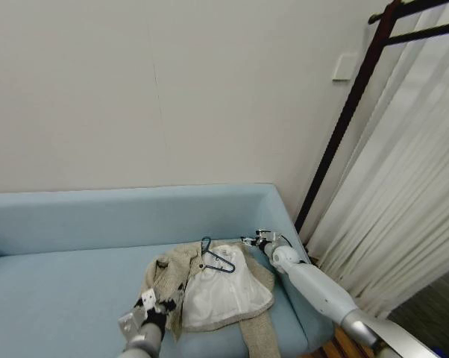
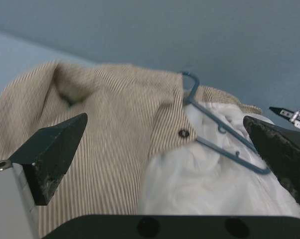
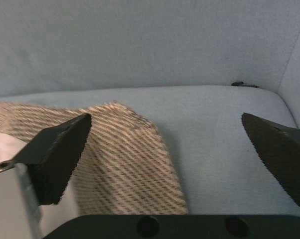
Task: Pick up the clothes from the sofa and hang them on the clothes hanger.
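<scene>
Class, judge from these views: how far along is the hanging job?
Done: one side of the hanger tucked in; the corduroy jacket lies on the sofa, blue hanger partly inside it. In hand: left pincer and right pincer open at its edges, gripping nothing. Remaining: grasping, lifting, hanging on the rack.

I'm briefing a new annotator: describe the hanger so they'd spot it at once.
On the light blue sofa lies an open beige corduroy jacket with white lining, near the seat's right end. At its collar rests a thin blue hanger, hook towards the backrest: the only dark, wiry thing on the pale cloth.
</scene>
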You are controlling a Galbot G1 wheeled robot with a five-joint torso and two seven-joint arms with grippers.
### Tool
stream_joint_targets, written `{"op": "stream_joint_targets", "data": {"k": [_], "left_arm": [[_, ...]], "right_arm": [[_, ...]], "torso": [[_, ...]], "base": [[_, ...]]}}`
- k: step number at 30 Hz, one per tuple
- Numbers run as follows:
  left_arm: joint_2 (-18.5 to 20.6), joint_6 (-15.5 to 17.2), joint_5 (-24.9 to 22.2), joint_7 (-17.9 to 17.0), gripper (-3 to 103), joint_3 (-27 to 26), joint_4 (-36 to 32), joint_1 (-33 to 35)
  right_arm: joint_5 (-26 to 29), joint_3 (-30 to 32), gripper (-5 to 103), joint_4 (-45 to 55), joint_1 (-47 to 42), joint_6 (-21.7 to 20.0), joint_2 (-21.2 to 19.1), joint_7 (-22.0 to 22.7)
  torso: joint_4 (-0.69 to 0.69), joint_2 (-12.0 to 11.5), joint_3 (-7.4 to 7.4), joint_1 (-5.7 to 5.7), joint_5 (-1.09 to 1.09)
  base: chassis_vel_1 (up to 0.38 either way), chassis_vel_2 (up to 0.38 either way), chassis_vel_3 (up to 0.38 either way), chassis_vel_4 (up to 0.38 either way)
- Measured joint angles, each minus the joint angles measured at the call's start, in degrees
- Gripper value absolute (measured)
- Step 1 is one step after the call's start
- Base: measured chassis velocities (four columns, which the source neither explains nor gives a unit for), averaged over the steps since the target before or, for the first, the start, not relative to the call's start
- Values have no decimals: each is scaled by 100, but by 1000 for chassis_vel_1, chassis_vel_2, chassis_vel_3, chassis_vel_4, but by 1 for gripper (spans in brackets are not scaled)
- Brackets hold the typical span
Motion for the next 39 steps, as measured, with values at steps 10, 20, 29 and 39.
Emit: {"op": "stream_joint_targets", "data": {"k": [10, 20, 29, 39], "left_arm": [[746, 645, -86, 1544, 100, 173, 1291, -1474], [1034, 753, -25, 2355, 100, 249, 1614, -1881], [1057, 812, -354, 2130, 100, 219, 1378, -1645], [1014, 853, -471, 2065, 100, 266, 1335, -1738]], "right_arm": [[-265, -118, 79, -868, 366, 147, 331, -698], [-508, -159, 62, -1141, 363, 145, 489, -1225], [-671, -59, 36, -1456, 396, 344, 843, -1084], [-1078, -59, 4, -1528, 302, 484, 825, -1070]], "torso": [[3, 0, 0, 1, 0], [1, 0, -1, 0, 1], [3, 0, -1, -1, 0], [2, 0, -1, -1, 2]], "base": [[0, 0, 0, 0], [0, 0, 0, 0], [0, 0, 0, 0], [0, 0, 0, 0]]}}
